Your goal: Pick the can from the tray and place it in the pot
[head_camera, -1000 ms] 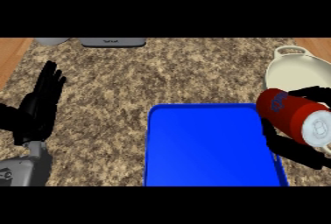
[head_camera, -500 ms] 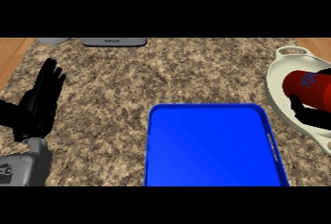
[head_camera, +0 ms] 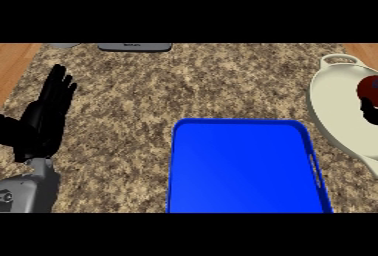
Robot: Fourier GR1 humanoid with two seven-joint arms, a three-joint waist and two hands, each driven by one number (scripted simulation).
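- No words, numbers or signs can be read anywhere in the head view
- The dark grey object (head_camera: 135, 47) at the counter's far edge bears a small pale mark, too blurred to read
- The red can (head_camera: 368, 90) shows no legible label

can (head_camera: 367, 88): red, only partly in view at the right edge, held above the pot | pot (head_camera: 332, 110): cream, handled, right of tray | tray (head_camera: 244, 170): blue, flat on desk
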